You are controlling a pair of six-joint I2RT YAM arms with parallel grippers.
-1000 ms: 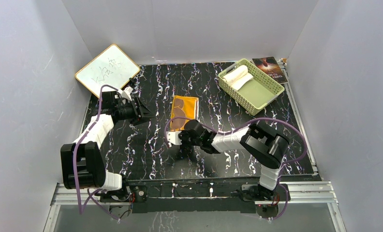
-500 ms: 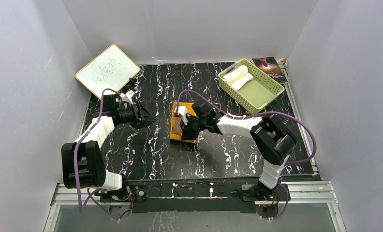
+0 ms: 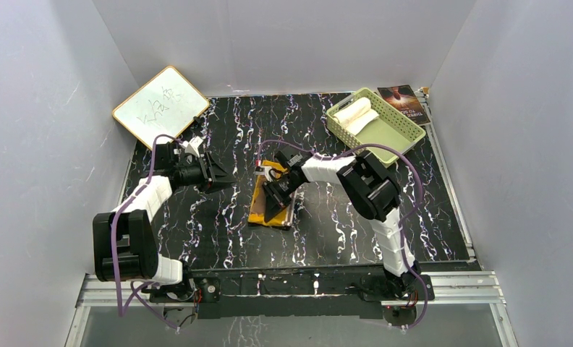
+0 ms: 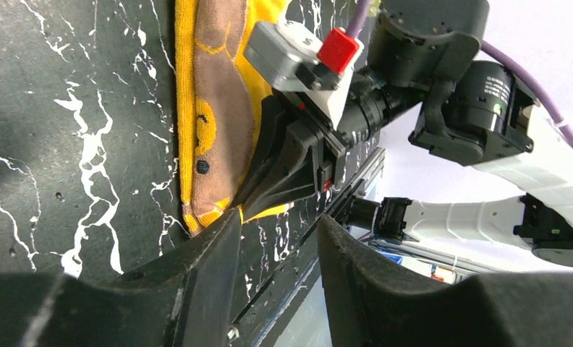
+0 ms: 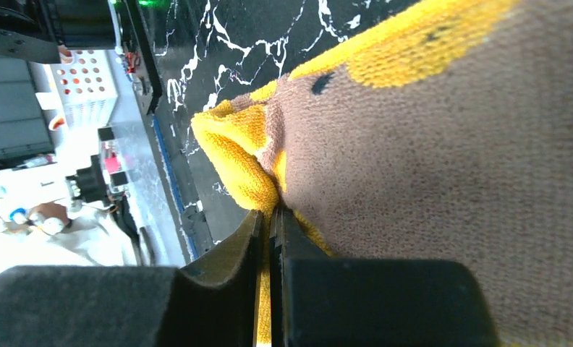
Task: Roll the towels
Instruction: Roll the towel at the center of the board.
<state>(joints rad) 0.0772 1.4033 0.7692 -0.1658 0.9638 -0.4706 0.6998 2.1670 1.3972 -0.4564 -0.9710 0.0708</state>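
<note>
Pinching the yellow towel (image 5: 428,144) at its lower corner in the top view: right claw (image 5: 270,217) is clamped tight on a doubled-up edge, with cloth bunched at the tips. The rest lies flat on the tabletop (image 3: 197,224), mid-frame. Dragging the towel by that edge toward the front of the table. Left claw (image 4: 280,224) hangs part-open and empty just left of the towel, aimed at it, probably to pin or feed cloth. White towel (image 3: 356,112) sits rolled in the basket (image 3: 386,137), upper right, so it looks done. Yellow one not yet rolled.
</note>
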